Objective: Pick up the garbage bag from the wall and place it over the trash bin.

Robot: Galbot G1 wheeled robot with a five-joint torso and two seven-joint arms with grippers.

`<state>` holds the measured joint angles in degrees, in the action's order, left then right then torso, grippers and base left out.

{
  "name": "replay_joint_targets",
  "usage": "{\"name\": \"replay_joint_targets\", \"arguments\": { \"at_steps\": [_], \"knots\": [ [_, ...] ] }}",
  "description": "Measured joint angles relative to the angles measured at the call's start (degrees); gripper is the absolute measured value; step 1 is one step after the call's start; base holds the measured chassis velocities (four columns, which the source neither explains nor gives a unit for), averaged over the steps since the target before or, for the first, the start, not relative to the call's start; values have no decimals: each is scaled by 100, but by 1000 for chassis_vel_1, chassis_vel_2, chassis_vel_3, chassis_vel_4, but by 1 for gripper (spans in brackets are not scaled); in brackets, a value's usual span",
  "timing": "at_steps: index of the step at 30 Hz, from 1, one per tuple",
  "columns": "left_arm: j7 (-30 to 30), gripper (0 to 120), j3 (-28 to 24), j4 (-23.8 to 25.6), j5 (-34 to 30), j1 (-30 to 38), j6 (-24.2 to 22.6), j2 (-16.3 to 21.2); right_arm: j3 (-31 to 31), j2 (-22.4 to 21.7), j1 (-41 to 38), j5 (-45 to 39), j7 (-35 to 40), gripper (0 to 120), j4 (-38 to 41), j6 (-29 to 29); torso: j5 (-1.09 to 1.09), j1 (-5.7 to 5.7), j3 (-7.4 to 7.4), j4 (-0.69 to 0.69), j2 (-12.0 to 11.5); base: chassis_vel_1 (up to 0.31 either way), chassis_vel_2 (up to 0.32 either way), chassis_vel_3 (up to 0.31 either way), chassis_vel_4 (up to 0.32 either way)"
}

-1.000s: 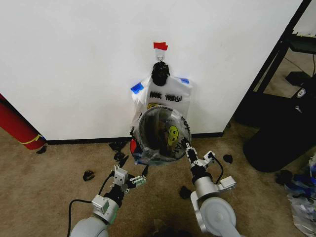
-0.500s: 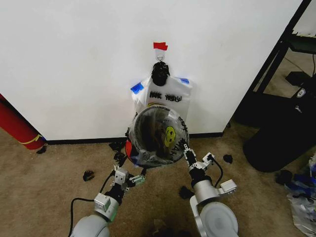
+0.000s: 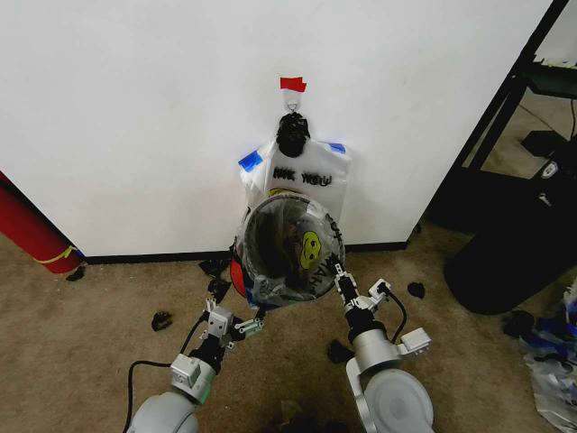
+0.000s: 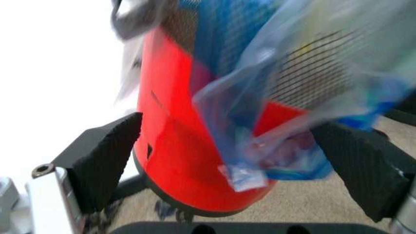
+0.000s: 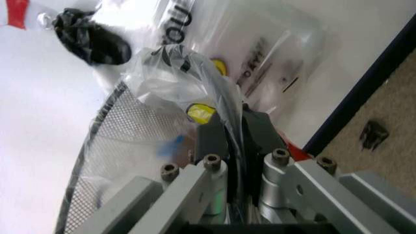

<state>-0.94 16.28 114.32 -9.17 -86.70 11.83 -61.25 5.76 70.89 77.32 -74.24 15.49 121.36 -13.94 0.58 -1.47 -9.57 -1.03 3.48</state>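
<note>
While my left end effector (image 3: 242, 322) hangs released just below the small round red trash bin (image 4: 188, 161), its pads (image 4: 104, 161) spread to either side, the thin see-through plastic garbage bag (image 3: 302, 244) with its yellow smiley drapes over the bin's dark rim. My right end effector (image 3: 335, 268) is clenched on the bag's film at the rim, against the plain white wall (image 3: 135, 108).

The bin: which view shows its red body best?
Left wrist view: the bin stands red between the open left gripper. Head view shows mostly its bagged mouth. Right wrist view shows mainly mesh.
</note>
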Motion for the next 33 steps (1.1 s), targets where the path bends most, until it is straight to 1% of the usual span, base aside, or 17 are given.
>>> {"name": "replay_joint_targets", "arguments": {
  "at_steps": [1,5,6,7,9,10,11,13,16,17,18,19,22,24,30,33],
  "knots": [
    [-103,100,39,-11,52,-19,88,23,14,0,-38,-3,0,1,-52,-4,1,0,0,-1,0,0,0,0,0],
    [-861,100,281,-109,113,-86,578,180,74,4,-206,-32,44,1,-227,-8,0,0,0,0,0,0,0,0,0],
    [-861,100,281,-109,113,-86,578,180,74,4,-206,-32,44,1,-227,-8,0,0,0,0,0,0,0,0,0],
    [-1050,100,340,-148,107,-86,703,197,78,1,-235,-24,77,1,-256,-7,0,0,0,0,0,0,0,0,0],
    [-1344,100,459,-233,113,-78,916,197,84,-15,-268,32,229,1,-272,34,0,0,0,-1,0,0,0,0,0],
    [-1409,100,550,-289,187,-76,1028,176,89,-27,-276,99,426,1,-268,112,0,0,0,-1,0,0,0,0,0],
    [-1285,100,650,-331,424,-80,1087,130,94,-39,-275,181,688,1,-237,236,0,0,0,-1,0,0,0,0,0],
    [-1210,100,686,-345,538,-83,1098,105,95,-41,-276,212,771,1,-225,284,0,0,0,-1,0,0,0,0,0],
    [-448,100,1040,-447,1650,-160,1118,-151,146,-57,-222,486,1584,1,-122,757,0,0,0,0,0,0,0,0,0],
    [-104,100,1126,-471,1940,-235,1038,-233,155,-73,-183,563,1825,1,-112,917,1,0,0,0,0,0,0,0,0],
    [185,100,1171,-490,2078,-308,928,-280,160,-93,-147,638,2006,1,-113,1055,0,0,0,0,0,0,0,0,0],
    [185,100,1171,-490,2078,-308,928,-280,160,-93,-147,638,2006,1,-113,1055,0,0,0,0,0,0,0,0,0],
    [651,100,1225,-514,2177,-355,708,-374,180,-116,-132,682,2202,1,-149,1242,0,0,0,0,0,0,0,0,0],
    [800,100,1212,-493,2183,-352,602,-430,183,-112,-159,664,2332,1,-157,1431,1,0,0,-1,0,0,0,0,0],
    [847,100,1057,-381,2175,-352,516,-509,140,-87,-243,679,2375,1,-288,1649,0,0,0,0,1,0,0,0,0],
    [847,100,973,-308,2175,-364,514,-569,113,-130,-229,790,2150,1,-457,1771,0,0,0,0,2,0,0,0,0]
  ]
}}
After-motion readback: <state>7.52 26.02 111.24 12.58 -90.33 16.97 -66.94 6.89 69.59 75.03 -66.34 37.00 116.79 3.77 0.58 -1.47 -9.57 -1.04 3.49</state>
